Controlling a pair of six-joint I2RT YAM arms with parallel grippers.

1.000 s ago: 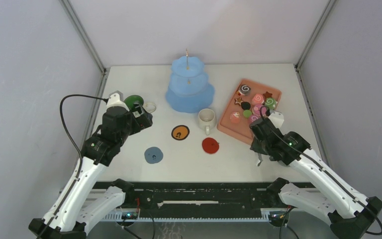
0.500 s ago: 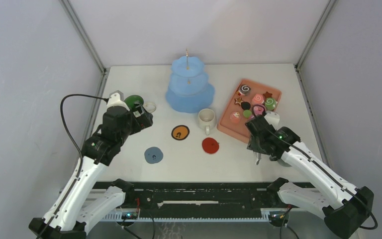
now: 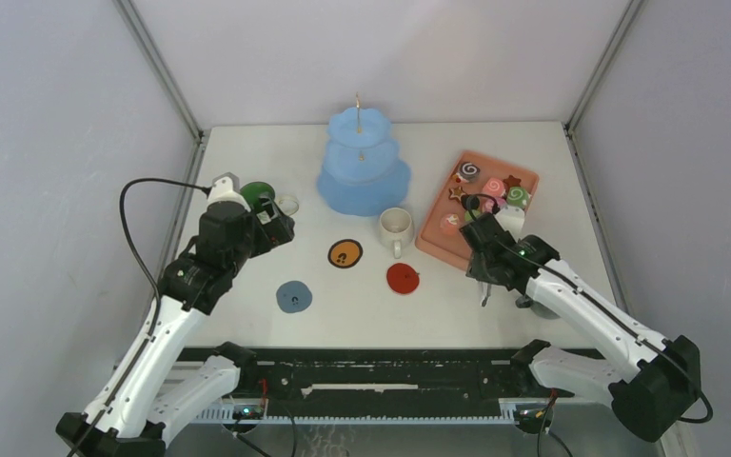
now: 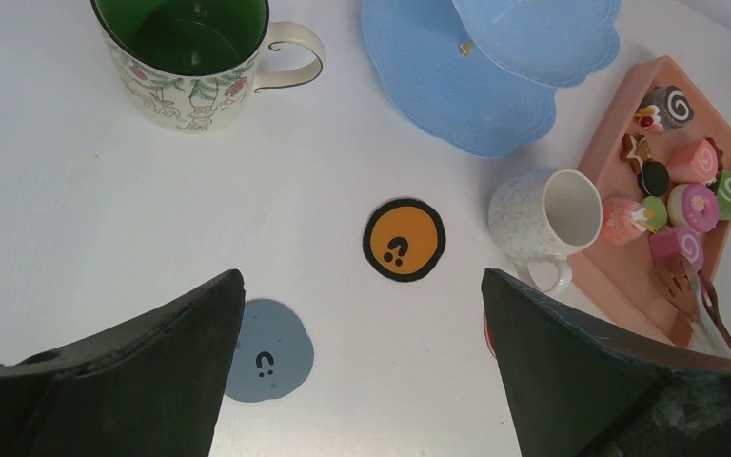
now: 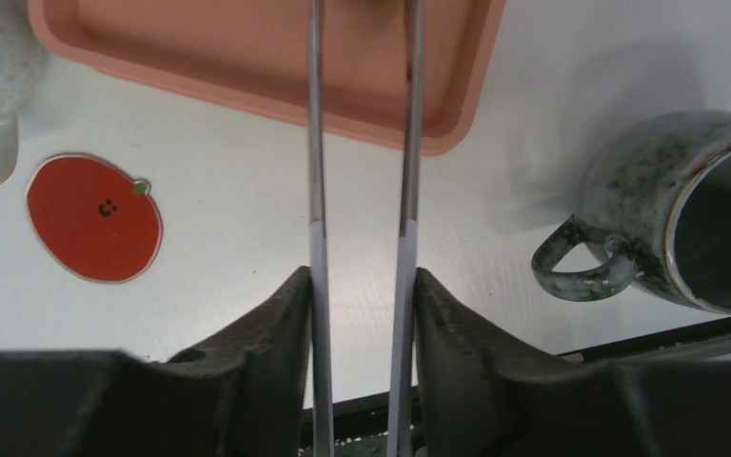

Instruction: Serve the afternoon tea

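The left gripper (image 3: 271, 225) hovers at the left of the table (image 3: 247, 162) with its jaws spread wide and nothing between them. Just beyond it, toward the far left, stands the green mug (image 4: 186, 57), upright with its handle to the right. A blue coaster (image 3: 294, 296) lies near the front, an orange coaster (image 3: 345, 253) sits right of it and a little farther back, and a red coaster (image 3: 404, 278) lies farther right again. The blue tiered stand (image 3: 362, 171) rises at the far middle, and the cream mug (image 3: 395, 227) stands just in front of it. Right of that mug lies the salmon-pink tray (image 3: 435, 246), holding the pastries (image 4: 654, 177), among them a pink swirl roll (image 4: 678, 246) at the near end. The right gripper (image 5: 362, 286) is clamped on a pair of tongs (image 5: 316, 143), whose arms reach over the tray's near end beside that roll. The grey mug (image 5: 685, 219) stands to the right, off the tray, with its handle to the left.
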